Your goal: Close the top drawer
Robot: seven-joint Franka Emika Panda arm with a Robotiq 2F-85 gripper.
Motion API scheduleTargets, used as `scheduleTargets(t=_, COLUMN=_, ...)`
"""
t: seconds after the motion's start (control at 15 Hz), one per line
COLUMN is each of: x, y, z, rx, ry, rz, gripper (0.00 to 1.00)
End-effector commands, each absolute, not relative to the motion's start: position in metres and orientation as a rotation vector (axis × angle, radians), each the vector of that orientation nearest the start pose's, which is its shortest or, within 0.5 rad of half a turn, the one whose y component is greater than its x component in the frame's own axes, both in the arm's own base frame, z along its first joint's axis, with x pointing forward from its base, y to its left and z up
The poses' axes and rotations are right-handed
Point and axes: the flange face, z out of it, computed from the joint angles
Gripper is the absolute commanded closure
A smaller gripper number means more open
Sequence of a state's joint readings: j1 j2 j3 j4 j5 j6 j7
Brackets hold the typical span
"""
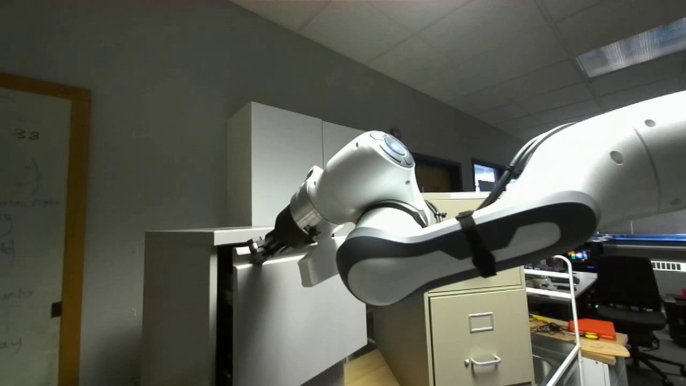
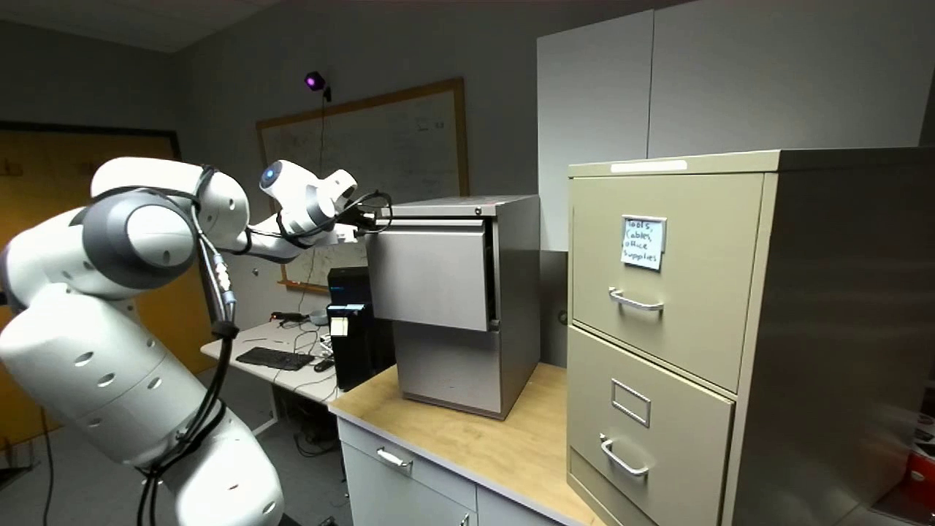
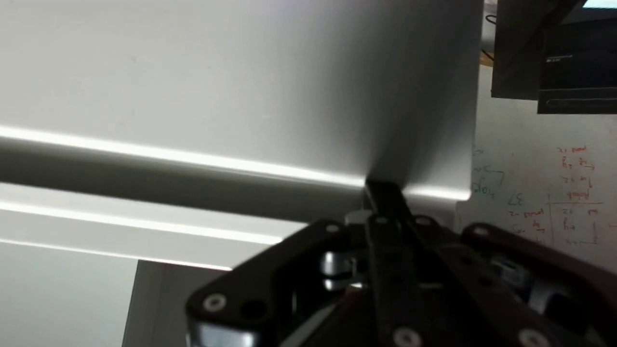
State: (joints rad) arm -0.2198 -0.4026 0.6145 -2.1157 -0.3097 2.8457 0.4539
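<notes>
Far left in an exterior view, orange-brown door (image 2: pixel 51 175). Then white robot arm (image 2: pixel 139 372), cables (image 2: pixel 224 330) strapped along it, reaching right. Past the arm, desk (image 2: pixel 276 334) with black keyboard (image 2: pixel 276 359). Higher up, dark gadget (image 2: pixel 315 81) glowing purple, then whiteboard (image 2: pixel 405 159) in wooden frame; black computer (image 2: pixel 361 351) below that.

Next, hand (image 3: pixel 383 188), at left end of top drawer (image 2: pixel 429 277), along its upper edge, in both exterior views. Per wrist view: fingers (image 3: pixel 385 200) together, tips at bright lip of drawer front, shadow across the front close by. Can't tell about actual contact.

Top drawer: plain light-grey, uppermost in low grey cabinet (image 2: pixel 518 292), partly out, dark gap behind the front at its side. Lower drawer (image 2: pixel 449 365) flush underneath. Cabinet set on wood-topped counter (image 2: pixel 453 438), silver handle (image 2: pixel 394 458) on the counter's front.

Further right, beige filing cabinet (image 2: pixel 760 329), two handled drawers (image 2: pixel 701 277) in sight, paper label (image 2: pixel 643 243) on the upper one, handwritten: tools, cables, office supplies. Out to the far right, white two-door cupboard (image 2: pixel 767 80), behind the filing cabinet and partly hidden by it.
</notes>
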Motion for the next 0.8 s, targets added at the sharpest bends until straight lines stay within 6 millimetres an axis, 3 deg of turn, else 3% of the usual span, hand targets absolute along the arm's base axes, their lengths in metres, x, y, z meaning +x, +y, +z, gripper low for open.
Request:
scheduleTargets(t=0.0, x=0.496, y=0.264, z=0.677, rx=-2.639, ry=-0.385, rz=-1.621, gripper=1.0)
scheduleTargets(t=0.53, x=0.561, y=0.271, z=0.678, rx=-2.692, ry=-0.427, rz=-1.529, gripper=1.0)
scheduleTargets(t=0.73, x=0.563, y=0.279, z=0.684, rx=-2.748, ry=-0.428, rz=-1.48, gripper=1.0)
